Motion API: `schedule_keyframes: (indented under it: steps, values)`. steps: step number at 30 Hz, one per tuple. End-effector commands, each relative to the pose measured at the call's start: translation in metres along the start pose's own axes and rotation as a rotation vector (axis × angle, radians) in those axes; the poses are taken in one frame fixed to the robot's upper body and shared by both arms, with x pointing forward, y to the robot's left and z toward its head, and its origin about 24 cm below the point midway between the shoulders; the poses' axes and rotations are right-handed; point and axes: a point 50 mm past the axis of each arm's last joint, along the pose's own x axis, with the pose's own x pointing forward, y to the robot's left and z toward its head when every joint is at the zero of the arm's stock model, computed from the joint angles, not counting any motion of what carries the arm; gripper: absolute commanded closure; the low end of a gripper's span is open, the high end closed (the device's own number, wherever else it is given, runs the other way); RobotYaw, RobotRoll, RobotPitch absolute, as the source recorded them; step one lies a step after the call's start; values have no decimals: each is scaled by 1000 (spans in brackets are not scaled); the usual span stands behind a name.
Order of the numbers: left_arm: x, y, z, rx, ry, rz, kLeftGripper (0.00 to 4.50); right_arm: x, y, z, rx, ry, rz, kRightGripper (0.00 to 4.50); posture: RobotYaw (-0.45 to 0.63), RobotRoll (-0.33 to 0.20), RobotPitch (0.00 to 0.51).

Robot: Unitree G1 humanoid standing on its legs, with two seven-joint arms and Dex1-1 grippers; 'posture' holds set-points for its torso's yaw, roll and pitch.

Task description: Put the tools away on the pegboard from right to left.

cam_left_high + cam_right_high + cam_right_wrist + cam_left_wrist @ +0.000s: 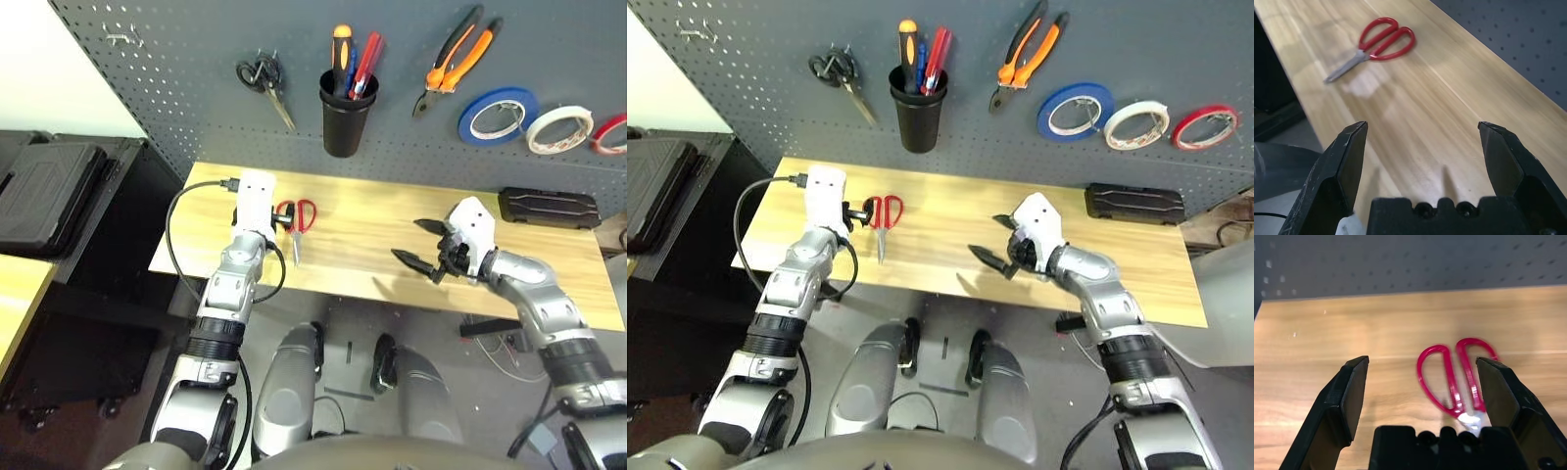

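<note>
Setting: wooden worktop (pixel 372 245) set against the dark grey pegboard (pixel 196 59); we stand at its near edge.
Right gripper (pixel 423 242): nearest to us, hanging over the bare front part of the worktop, fingers spread wide and empty.
Left gripper (pixel 1420 391): fingers spread wide, empty, well above the red-handled scissors (pixel 297 220), whose loops lie towards the right-hand finger (pixel 1503 396). That finger does not touch them.
Scissors' place: flat on the worktop, left of centre, loops towards the pegboard, blades pointing back at us.
Handling, in our judgement: light, stiff, thin, lying flush, so hard to get under; smooth handles may slip. We would pinch across the handles near the pivot, then hang one loop on a hook.
Far wall: black-handled scissors (pixel 263 80), black cup (pixel 346 117) holding the screwdriver (pixel 340 54), pliers (pixel 456 59), blue tape ring (pixel 497 115), whitish tape ring (pixel 558 128), red tape ring (pixel 612 134).
Task, judged: only the scissors remain.
Head views: give us the whole layout and both arms.
Left wrist view: shows how the loops sit between the fingers.
Right wrist view: shows the full blades.
</note>
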Motion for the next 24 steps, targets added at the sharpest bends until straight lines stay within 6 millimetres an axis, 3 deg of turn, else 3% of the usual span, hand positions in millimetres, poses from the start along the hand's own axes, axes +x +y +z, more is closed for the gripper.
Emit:
schedule_keyframes:
  steps: [1, 10, 24]
  values:
    - [9, 4, -17, 39, 68, 44, 14, 5, 6, -5, 11, 37, 11, 0, 222, 0, 244]
    - [26, -1, -31, 25, 157, 57, 14, 8, 11, -1, 20, 63, 4, 0, 206, 0, 267]
    - [34, 2, -50, 33, 270, 94, 14, -1, 10, 11, 7, 77, -2, 0, 148, 0, 284]
